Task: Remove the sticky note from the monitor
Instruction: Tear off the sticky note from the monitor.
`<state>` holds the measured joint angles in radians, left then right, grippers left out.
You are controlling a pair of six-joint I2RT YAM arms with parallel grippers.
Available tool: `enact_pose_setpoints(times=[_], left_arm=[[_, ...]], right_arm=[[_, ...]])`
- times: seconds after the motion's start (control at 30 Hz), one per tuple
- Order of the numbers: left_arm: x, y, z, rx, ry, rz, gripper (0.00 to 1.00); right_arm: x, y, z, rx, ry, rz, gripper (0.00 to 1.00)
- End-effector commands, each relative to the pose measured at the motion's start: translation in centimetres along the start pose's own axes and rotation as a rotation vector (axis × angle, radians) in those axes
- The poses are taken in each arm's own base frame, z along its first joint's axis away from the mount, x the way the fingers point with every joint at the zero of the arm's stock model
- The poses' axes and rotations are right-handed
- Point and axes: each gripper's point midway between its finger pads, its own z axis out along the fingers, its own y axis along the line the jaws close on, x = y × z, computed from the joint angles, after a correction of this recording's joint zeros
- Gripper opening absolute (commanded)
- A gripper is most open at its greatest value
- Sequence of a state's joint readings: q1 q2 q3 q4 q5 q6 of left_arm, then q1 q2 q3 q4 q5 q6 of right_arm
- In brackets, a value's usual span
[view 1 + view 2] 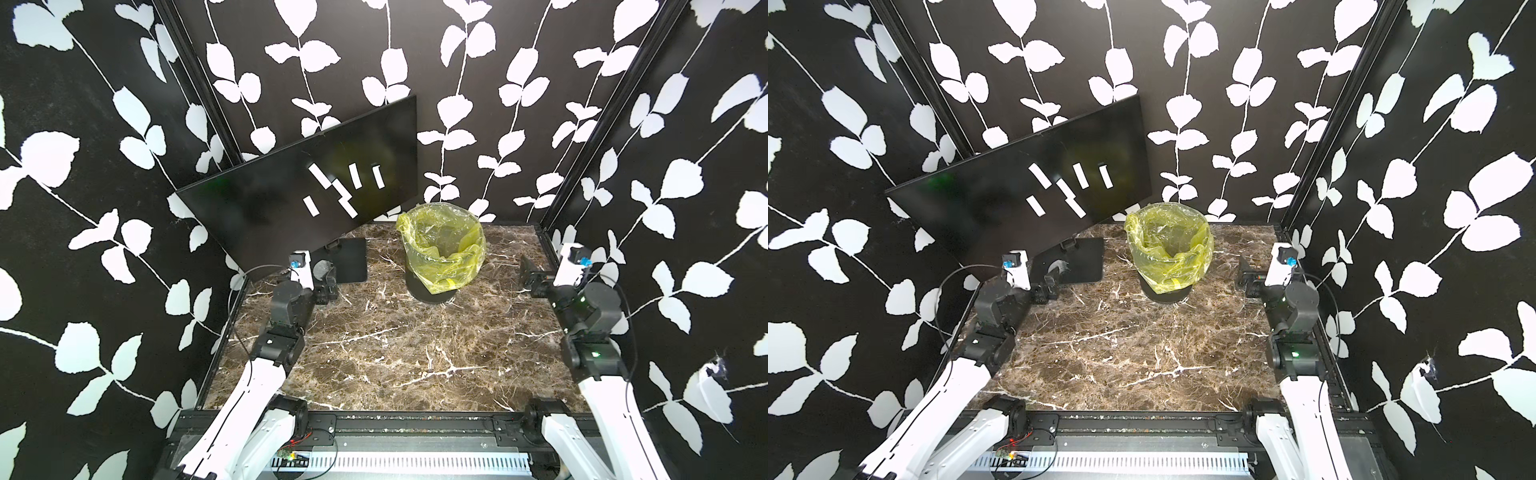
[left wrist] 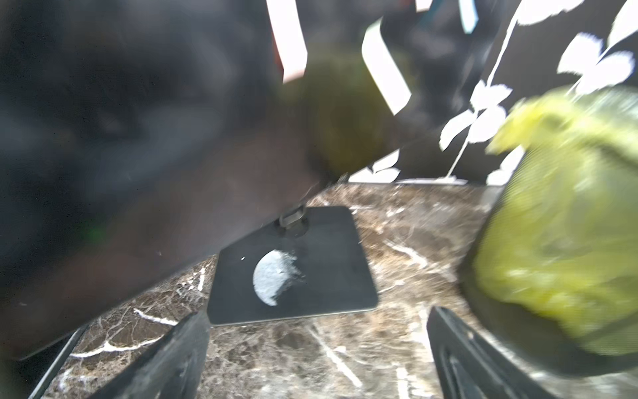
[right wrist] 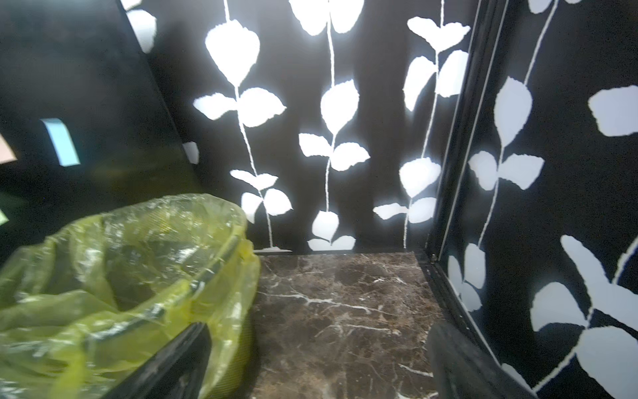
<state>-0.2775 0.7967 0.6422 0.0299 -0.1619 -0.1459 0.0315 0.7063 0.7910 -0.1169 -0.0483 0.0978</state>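
Note:
The monitor (image 1: 257, 199) (image 1: 976, 199) stands tilted at the back left on its flat black stand base (image 1: 349, 259) (image 2: 310, 269). Several pale sticky notes (image 1: 320, 174) (image 1: 1080, 175) are stuck on the right half of its screen. One of them looks blue (image 3: 60, 141) in the right wrist view. My left gripper (image 1: 325, 279) (image 2: 317, 317) is open and empty, low over the table in front of the stand base. My right gripper (image 1: 528, 272) (image 3: 319, 333) is also open and empty, near the right wall beside the bin.
A black bin lined with a yellow plastic bag (image 1: 440, 245) (image 1: 1169, 245) (image 2: 552, 224) (image 3: 121, 276) stands on the marble table (image 1: 395, 353) just right of the monitor. Leaf-patterned walls close in the table on three sides.

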Motion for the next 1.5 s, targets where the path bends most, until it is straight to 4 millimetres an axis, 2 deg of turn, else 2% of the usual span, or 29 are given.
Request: enact_pose_setpoints(times=[0.0, 0.17, 0.27, 0.33, 0.43, 0.53, 0.63, 0.83, 0.97, 1.1, 1.23, 1.47], left_arm=[[-1.3, -1.3, -1.1, 0.040, 0.076, -0.091, 0.99], [-5.2, -3.9, -0.5, 0.147, 0.115, -0.135, 0.99], [-5.8, -4.7, 0.2, 0.195, 0.127, -0.111, 0.99], [-5.8, -4.6, 0.6, 0.204, 0.158, -0.129, 0.99], [-6.1, -4.4, 0.6, 0.208, 0.143, -0.142, 0.99], [-6.1, -3.0, 0.9, 0.193, 0.140, -0.199, 0.99], [-7.7, -1.7, 1.0, 0.205, 0.085, -0.271, 0.99], [-10.8, -1.5, 1.7, 0.235, 0.018, -0.268, 0.99], [-12.6, -1.1, 2.5, 0.235, -0.043, -0.274, 0.98], [-15.7, -1.3, 2.8, 0.256, -0.133, -0.304, 0.96], [-19.3, -2.7, 3.0, 0.330, -0.196, -0.377, 0.93], [-22.5, -4.3, 4.3, 0.425, -0.211, -0.621, 0.92]], right_arm=[[1.6, 1.9, -0.3, -0.038, 0.183, 0.082, 0.99], [-0.5, 5.4, 0.9, -0.100, 0.302, 0.104, 0.99], [-2.0, 8.1, 1.6, -0.152, 0.327, 0.105, 0.99], [-3.4, 9.6, 1.8, -0.186, 0.309, 0.113, 0.99], [-4.5, 11.5, 2.2, -0.220, 0.310, 0.104, 0.99], [-5.2, 13.3, 2.6, -0.233, 0.312, 0.083, 0.99], [-5.7, 15.0, 3.5, -0.248, 0.325, 0.078, 1.00], [-6.5, 18.5, 5.1, -0.306, 0.318, 0.082, 0.99], [-5.5, 19.7, 6.2, -0.321, 0.336, 0.063, 0.99], [-5.1, 20.4, 6.6, -0.334, 0.342, 0.090, 1.00], [-4.5, 20.4, 7.0, -0.320, 0.355, 0.106, 0.99], [-4.2, 20.9, 7.5, -0.323, 0.366, 0.151, 1.00]])
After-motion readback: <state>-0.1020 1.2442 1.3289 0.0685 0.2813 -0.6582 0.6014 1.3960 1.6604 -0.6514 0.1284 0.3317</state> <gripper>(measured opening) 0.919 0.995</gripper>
